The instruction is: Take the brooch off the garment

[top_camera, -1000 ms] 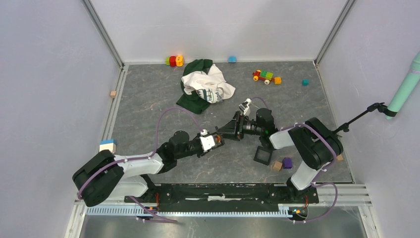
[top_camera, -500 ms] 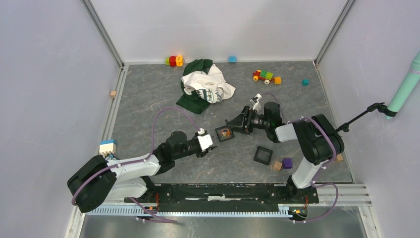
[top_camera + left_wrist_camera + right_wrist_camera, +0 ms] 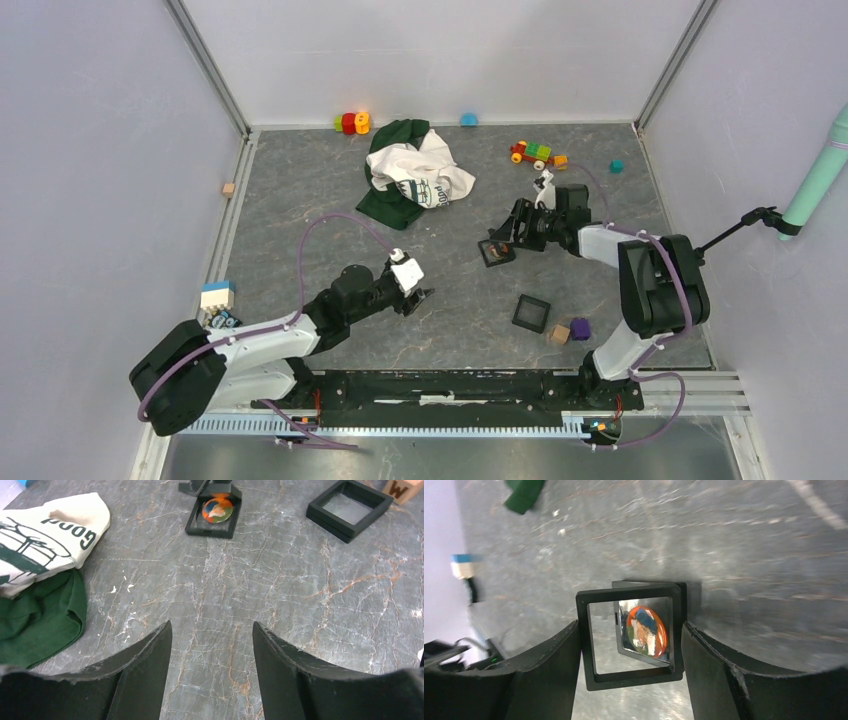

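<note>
The garment (image 3: 415, 175), green and cream with dark lettering, lies crumpled at the back centre; its edge shows in the left wrist view (image 3: 45, 535). The brooch (image 3: 646, 630), a small round orange pin, sits inside a black square display frame (image 3: 589, 635). My right gripper (image 3: 629, 625) is shut on that frame, one finger on each side, holding it tilted just over the table (image 3: 494, 250), right of the garment. The left wrist view sees the frame and brooch (image 3: 217, 509) ahead. My left gripper (image 3: 420, 297) is open and empty over bare table.
A second, empty black frame (image 3: 531, 313) lies near the front right, with a wooden cube (image 3: 558, 335) and a purple cube (image 3: 580, 328) beside it. A toy train (image 3: 538, 154) and a teal block (image 3: 617, 166) are at the back right. A blue-white block (image 3: 217, 293) is at the left edge.
My right gripper has carried the frame with the brooch to the right and farther back. My left gripper has barely moved.
</note>
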### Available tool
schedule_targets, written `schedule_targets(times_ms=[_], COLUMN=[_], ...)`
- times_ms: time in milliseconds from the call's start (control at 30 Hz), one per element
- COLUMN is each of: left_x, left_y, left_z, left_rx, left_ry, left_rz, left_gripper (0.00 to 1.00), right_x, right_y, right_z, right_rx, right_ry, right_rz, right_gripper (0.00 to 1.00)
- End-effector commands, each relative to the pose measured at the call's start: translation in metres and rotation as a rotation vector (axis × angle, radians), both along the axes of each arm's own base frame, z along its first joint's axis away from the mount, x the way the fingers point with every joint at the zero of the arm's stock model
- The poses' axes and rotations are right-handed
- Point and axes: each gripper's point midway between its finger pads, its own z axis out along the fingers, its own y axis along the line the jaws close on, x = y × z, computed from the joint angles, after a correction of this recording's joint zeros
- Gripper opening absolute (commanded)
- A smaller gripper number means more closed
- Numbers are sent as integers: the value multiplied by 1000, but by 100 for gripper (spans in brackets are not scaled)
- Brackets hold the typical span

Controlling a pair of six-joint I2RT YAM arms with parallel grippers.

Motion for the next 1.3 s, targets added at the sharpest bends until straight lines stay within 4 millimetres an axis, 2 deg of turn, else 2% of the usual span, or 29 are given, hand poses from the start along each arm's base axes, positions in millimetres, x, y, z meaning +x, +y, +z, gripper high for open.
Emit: schedule_targets(times_ms=[0,167,300,433,533,600,733,833,900,1000,1133,1267], left_x=[8,7,11,19,21,20,26,45,54,74,104,136], left_y=[3,3,10,15,14,13,17,37,45,57,84,104], left_z=[16,18,20,22,22,22,23,28,31,43,45,52], left_rx=[-89,-87,-108,-145,-144,-145,-156,-241,-246,-306,-417,-538], left_ry=[16,23,22,50,72,78,86,140,176,293,417,488], left_rz=[84,84,135,213,225,224,267,476,529,611,746,803], left_gripper=[67,67,68,73,75,75,78,97,99,98,89,82], right_x=[3,4,2,5,9,13,21,24,26,30,35,47], right_y=[-58,-98,-119,-136,-138,-136,-134,-128,-120,-94,-47,-2], right_z=[-16,-12,-14,-11,-4,3,23,38,49,65,79,94], right_rx=[-338,-551,-660,-751,-762,-750,-741,-750,-748,-690,-582,-488], right_ry=[-2,0,17,24,12,-4,-44,-84,-123,-214,-348,-453], right_rz=[-79,-151,-194,-233,-244,-247,-253,-247,-235,-177,-70,20], right_gripper=[59,61,63,71,84,98,98,98,98,98,92,81])
